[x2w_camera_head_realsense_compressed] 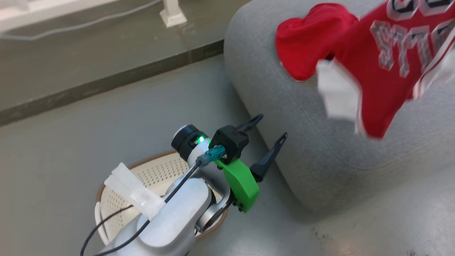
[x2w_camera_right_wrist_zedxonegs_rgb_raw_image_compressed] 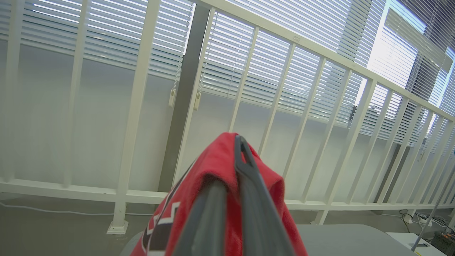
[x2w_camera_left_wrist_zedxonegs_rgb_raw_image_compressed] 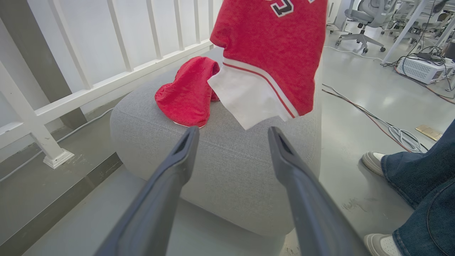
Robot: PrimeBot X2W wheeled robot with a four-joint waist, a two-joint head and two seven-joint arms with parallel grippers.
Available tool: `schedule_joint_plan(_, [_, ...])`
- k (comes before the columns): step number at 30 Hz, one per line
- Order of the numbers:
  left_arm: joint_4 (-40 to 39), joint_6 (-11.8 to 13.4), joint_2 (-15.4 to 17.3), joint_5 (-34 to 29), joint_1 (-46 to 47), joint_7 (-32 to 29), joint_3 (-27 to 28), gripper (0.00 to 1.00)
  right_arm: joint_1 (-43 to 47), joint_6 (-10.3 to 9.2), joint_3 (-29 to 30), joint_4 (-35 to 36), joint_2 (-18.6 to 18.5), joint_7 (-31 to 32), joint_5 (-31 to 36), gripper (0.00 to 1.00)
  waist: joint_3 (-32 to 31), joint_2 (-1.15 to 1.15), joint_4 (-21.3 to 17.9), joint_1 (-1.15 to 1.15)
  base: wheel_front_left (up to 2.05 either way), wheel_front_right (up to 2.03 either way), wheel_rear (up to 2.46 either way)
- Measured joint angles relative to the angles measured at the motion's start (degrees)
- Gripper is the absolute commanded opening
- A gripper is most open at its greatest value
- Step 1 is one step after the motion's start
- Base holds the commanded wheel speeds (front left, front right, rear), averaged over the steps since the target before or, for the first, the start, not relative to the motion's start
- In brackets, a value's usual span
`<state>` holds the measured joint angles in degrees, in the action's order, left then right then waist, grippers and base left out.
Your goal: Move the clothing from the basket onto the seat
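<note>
Presently, a white railing (x2w_camera_left_wrist_zedxonegs_rgb_raw_image_compressed: 106, 76) runs behind the work area, standing on a grey floor (x2w_camera_head_realsense_compressed: 106, 117). The seat (x2w_camera_head_realsense_compressed: 320, 149) stands just in front of it. A person's legs (x2w_camera_left_wrist_zedxonegs_rgb_raw_image_compressed: 423, 185) in blue jeans, with pale shoes (x2w_camera_left_wrist_zedxonegs_rgb_raw_image_compressed: 373, 161), stand on the floor beside the seat, near loose cables (x2w_camera_left_wrist_zedxonegs_rgb_raw_image_compressed: 373, 117).

The jersey (x2w_camera_head_realsense_compressed: 387, 81) hangs over the seat, blurred in the head view; whether its white hem touches the cushion cannot be told. The plain red piece (x2w_camera_head_realsense_compressed: 305, 42) lies on the seat top near its rounded edge, just beside the jersey. The basket (x2w_camera_head_realsense_compressed: 153, 174) sits on the floor near the seat, partly covered by the left arm (x2w_camera_head_realsense_compressed: 170, 217).

The left gripper (x2w_camera_head_realsense_compressed: 272, 126) reaches past the basket toward the seat's side, fingers spread and holding nothing. The right gripper (x2w_camera_right_wrist_zedxonegs_rgb_raw_image_compressed: 233, 153) is raised, its fingers closed on a fold of the jersey.
</note>
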<state>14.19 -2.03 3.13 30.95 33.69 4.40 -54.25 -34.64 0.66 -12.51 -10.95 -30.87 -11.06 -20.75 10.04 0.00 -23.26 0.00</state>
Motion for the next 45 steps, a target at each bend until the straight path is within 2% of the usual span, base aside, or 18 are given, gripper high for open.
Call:
schedule_joint_plan(3, [-0.82, 0.02, 0.07, -0.56, 1.61, -0.85, -0.05, 1.0, -6.7, -0.27, 2.6, -2.45, -1.92, 1.98, 0.0, 0.0, 1.95, 0.0, 1.73, 0.01, 0.0, 0.0, 0.0])
schedule_joint_plan(8, [-2.0, 0.01, 0.08, -1.01, 3.13, -1.52, -0.78, 1.0, -13.3, -2.37, 6.99, -6.3, -5.81, 3.9, 0.0, 0.0, 4.25, 0.0, 4.57, 0.01, 0.0, 0.0, 0.0])
schedule_joint_plan(16, [-4.1, -0.08, 0.12, -1.54, 5.74, -2.7, -1.2, 1.0, -20.3, -3.42, 9.14, -11.6, -9.7, 6.84, 0.11, 0.0, 8.16, 0.0, 9.42, 0.01, 0.0, 0.0, 0.0])
schedule_joint_plan(20, [-5.3, -0.09, 0.14, -3.23, 6.83, -2.93, -1.16, 1.0, -21.48, -3.96, 8.99, -13.63, -9.84, 7.42, 0.56, 0.0, 10.54, 0.0, 11.3, 0.01, 0.0, 0.0, 0.0])
schedule_joint_plan(27, [-6.26, -0.08, 1.14, -3.97, 7.9, -4.12, -1.15, 1.0, -21.32, -4.91, 8.82, -18.83, -7.57, 6.67, 0.65, 0.0, 14.61, 0.0, 13.7, 0.01, 0.0, 0.0, 0.0])
schedule_joint_plan(33, [-6.91, -0.07, 3.41, -4.47, 8.62, -5.21, -0.99, 1.0, -17.72, -5.39, 6.82, -24.95, -0.99, 4.6, 0.62, 0.0, 18.16, 0.0, 14.5, 0.01, 0.0, 0.0, 0.0])
schedule_joint_plan(39, [-7.25, -0.05, 4.69, -4.53, 8.62, -5.68, -0.69, 1.0, -14.66, -5.91, 5.8, -30.15, 3.21, 2.82, 0.54, 0.0, 19.7, 0.0, 13.77, 0.01, 0.0, 0.0, 0.0])
schedule_joint_plan(45, [-7.42, 0.02, 5.37, -4.53, 8.62, -5.94, -0.21, 1.0, -13.97, -5.91, 4.93, -33.63, 5.24, 0.41, 0.54, 0.0, 20.2, 0.0, 12.3, 0.01, 0.0, 0.0, 0.0])
